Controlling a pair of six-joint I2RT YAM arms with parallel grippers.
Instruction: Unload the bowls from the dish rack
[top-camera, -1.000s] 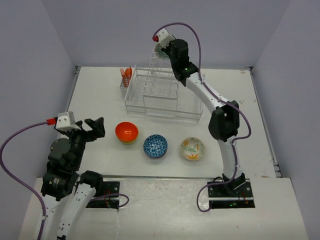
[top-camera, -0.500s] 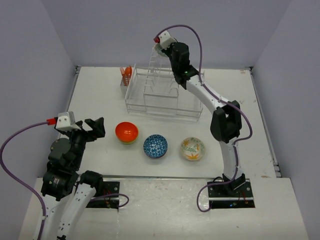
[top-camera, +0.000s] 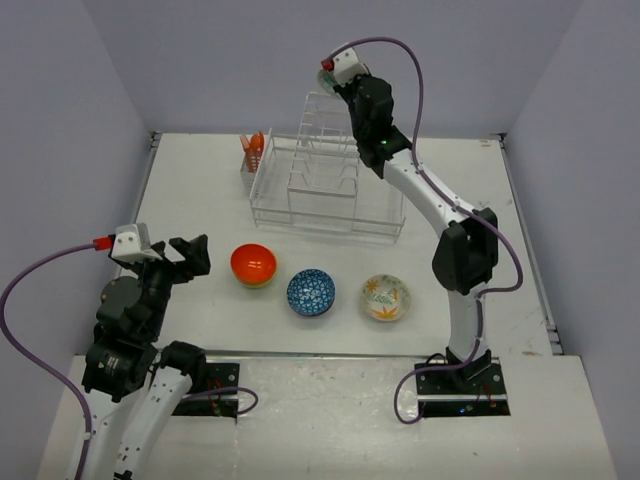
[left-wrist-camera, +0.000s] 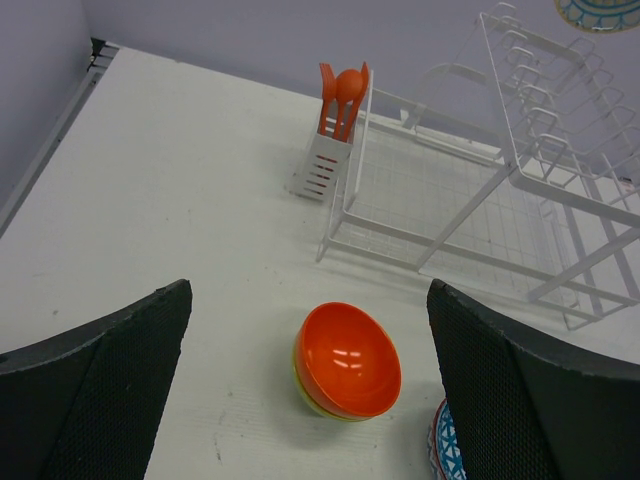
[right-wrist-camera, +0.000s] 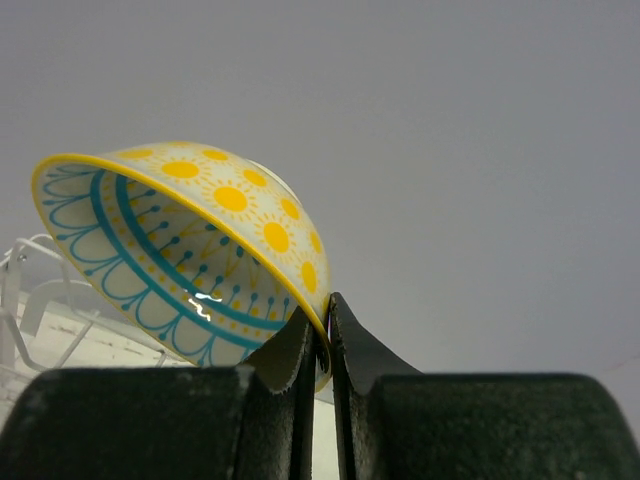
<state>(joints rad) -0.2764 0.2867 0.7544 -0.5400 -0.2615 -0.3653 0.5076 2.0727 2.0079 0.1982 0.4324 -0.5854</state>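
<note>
Right wrist: tool (right-wrist-camera: 322, 312) grips rim of yellow bowl (right-wrist-camera: 200, 240).

right gripper (right-wrist-camera: 322, 318) clamped high, left gripper (left-wrist-camera: 310, 295) spread wide

- Top external: mounted above and behind the near edge of the worktop (top-camera: 200, 200), angled down toward the far wall (top-camera: 250, 60); distant, covering the worktop edge to edge.
- Left wrist: high over the near-left part of the worktop, facing the far edge; shares the dish rack (left-wrist-camera: 440, 200) and orange bowl (left-wrist-camera: 347, 360) with the top view.
- Right wrist: high over the rack's far edge, very close to the yellow-sun bowl (right-wrist-camera: 190, 240), facing the wall; rack wires show at lower left.
</note>
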